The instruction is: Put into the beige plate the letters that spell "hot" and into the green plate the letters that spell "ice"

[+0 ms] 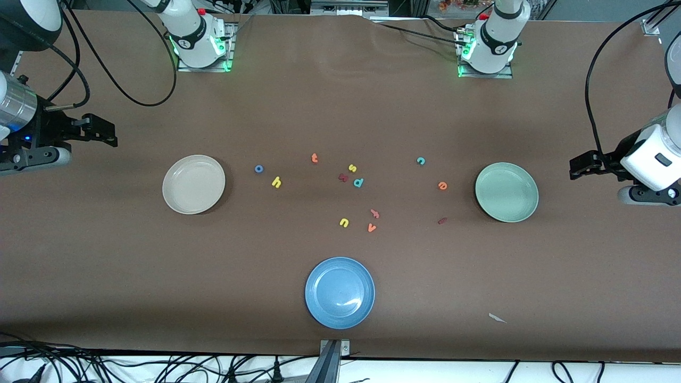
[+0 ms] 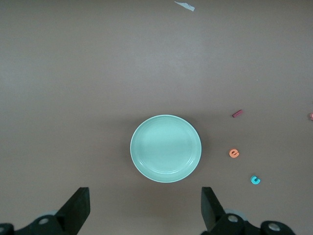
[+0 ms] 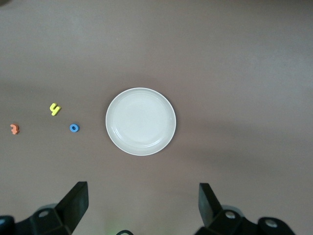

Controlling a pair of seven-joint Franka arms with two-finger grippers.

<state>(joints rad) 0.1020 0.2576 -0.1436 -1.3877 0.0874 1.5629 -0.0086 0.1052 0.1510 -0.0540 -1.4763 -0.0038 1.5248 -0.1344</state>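
- We find the left gripper spread wide, empty, above the table's edge beside the green plate.
- We find the right gripper likewise wide, empty, by the beige plate.

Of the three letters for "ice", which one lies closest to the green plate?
The orange e. It lies just beside the green plate, while the dark red i and the teal c both lie farther from that plate's rim.

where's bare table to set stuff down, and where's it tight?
Bare: the stretch between the robot bases and the letters, and either side of the blue plate. Crowded: the scattered foam letters between the beige plate and green plate, densest around the teal p.
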